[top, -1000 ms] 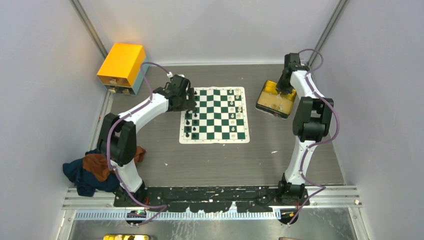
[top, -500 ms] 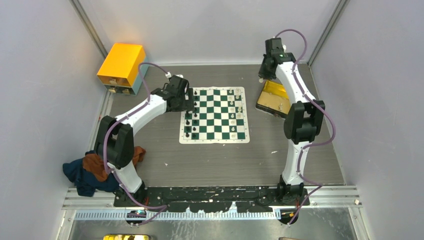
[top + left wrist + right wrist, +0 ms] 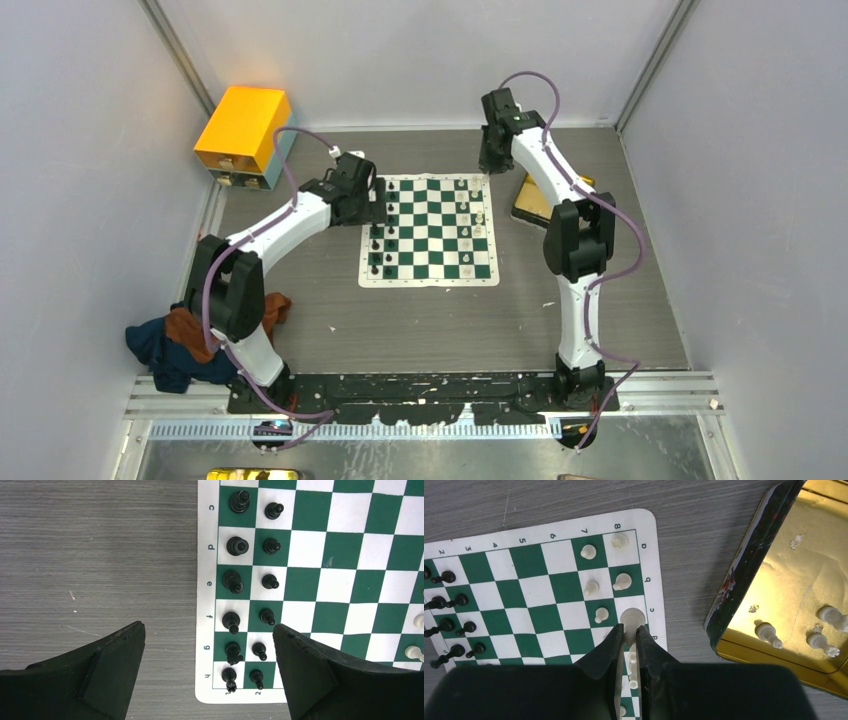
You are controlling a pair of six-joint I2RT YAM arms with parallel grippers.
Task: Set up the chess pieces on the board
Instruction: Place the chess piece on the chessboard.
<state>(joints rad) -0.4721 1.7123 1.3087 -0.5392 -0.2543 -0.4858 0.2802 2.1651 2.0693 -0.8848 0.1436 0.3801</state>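
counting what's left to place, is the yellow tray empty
No, at least three white chess pieces lie in the yellow tray.

— What stands in the far left corner?
— An orange-yellow box (image 3: 243,125), on the grey wood-grain table (image 3: 430,320).
— And elsewhere?
— A shiny yellow tray (image 3: 804,545) at the right, and crumpled dark blue and rust cloths (image 3: 165,345) near left.
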